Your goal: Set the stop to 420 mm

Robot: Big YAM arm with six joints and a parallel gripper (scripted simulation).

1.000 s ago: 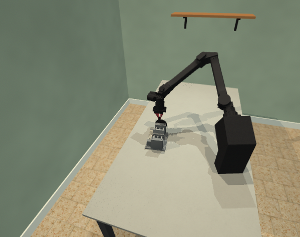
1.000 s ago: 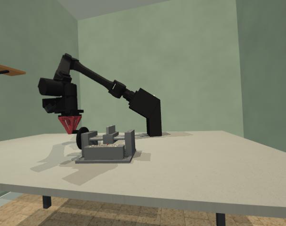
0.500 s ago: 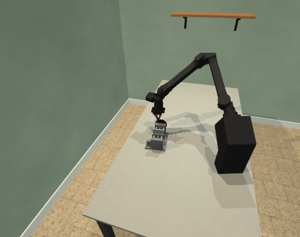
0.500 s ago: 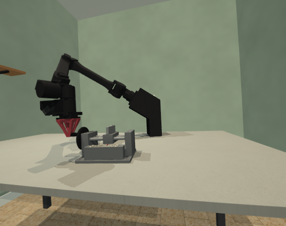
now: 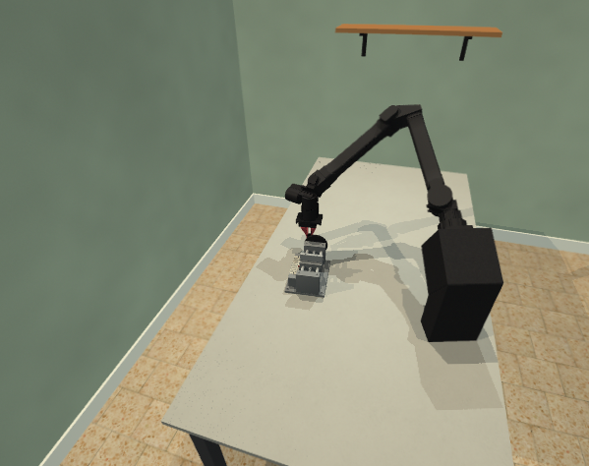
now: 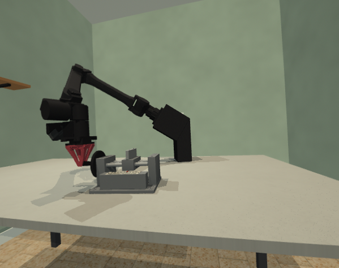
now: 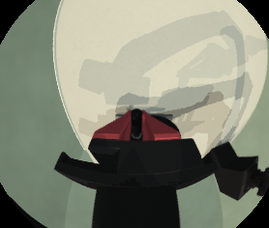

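The grey stop device (image 5: 308,283) (image 6: 123,181) stands on the table. Its stop carriage (image 5: 311,259) (image 6: 129,164) sits on the rods between two end blocks, a little nearer the handwheel end. A scale (image 6: 120,173) with a small red mark lies below it; its numbers are too small to read. The black handwheel (image 5: 318,238) (image 6: 94,165) is at one end, its handle (image 6: 86,163) sticking outward. My gripper (image 5: 309,234) (image 6: 81,164) (image 7: 136,113) points down with red fingers shut on this handle, beside the wheel's face. The fingers hide part of the handle.
The table (image 5: 344,340) (image 6: 221,202) carries the device near one long edge and the black arm base (image 5: 459,285) (image 6: 182,144) near the other. Walls stand behind and beside the table. A wooden shelf (image 5: 417,30) (image 6: 12,82) hangs on a wall.
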